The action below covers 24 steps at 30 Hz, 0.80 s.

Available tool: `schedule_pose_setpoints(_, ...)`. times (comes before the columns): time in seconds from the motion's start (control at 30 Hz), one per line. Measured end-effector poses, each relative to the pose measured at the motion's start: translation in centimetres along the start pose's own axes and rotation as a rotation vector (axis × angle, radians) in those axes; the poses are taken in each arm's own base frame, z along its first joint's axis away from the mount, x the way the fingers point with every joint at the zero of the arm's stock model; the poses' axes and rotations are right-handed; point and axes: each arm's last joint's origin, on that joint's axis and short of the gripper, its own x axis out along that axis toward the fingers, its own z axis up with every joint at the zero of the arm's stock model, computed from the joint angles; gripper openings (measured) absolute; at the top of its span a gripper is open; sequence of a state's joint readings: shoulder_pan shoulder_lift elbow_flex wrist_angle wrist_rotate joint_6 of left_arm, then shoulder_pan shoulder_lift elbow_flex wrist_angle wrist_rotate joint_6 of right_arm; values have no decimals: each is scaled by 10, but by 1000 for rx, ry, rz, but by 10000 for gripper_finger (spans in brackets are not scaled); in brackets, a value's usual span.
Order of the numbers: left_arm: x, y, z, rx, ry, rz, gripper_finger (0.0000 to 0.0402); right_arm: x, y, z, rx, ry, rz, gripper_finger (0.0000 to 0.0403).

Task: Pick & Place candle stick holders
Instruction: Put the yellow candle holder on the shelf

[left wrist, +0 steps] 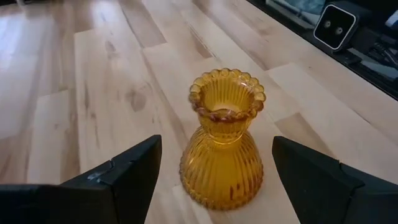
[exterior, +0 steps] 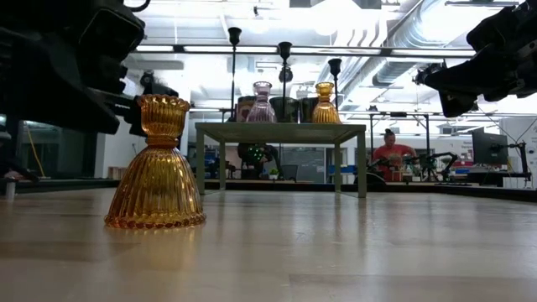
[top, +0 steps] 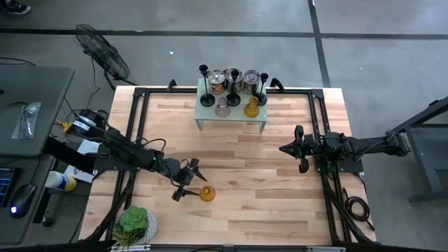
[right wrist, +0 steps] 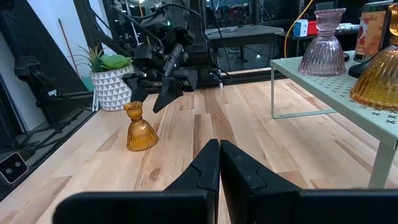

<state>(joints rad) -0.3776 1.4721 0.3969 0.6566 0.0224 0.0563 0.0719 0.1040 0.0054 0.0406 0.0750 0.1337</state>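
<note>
An amber glass candle stick holder stands upright on its wide base on the wooden table, near the front middle. It also shows in the left wrist view and the low view. My left gripper is open just to its left, with its fingers spread wide on either side and short of the holder, touching nothing. My right gripper is shut and empty over the table's right side. Three black holders, a pink glass one and a second amber one stand on a pale green shelf.
The shelf at the far middle also carries several metal tins. A potted plant stands at the front left corner. Black frame rails run along the table's sides. A person sits in the room beyond the table.
</note>
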Motion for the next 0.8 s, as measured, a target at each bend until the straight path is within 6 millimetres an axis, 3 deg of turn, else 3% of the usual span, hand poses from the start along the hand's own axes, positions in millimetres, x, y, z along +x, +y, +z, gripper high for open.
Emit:
schedule_pose_setpoints(0.3,13,-7,-9,3,-19,-23,301,0,0,0,0,0,0,4)
schedule_pose_setpoints(0.8,32,-5,-4,1,-52,11,301,0,0,0,0,0,0,4)
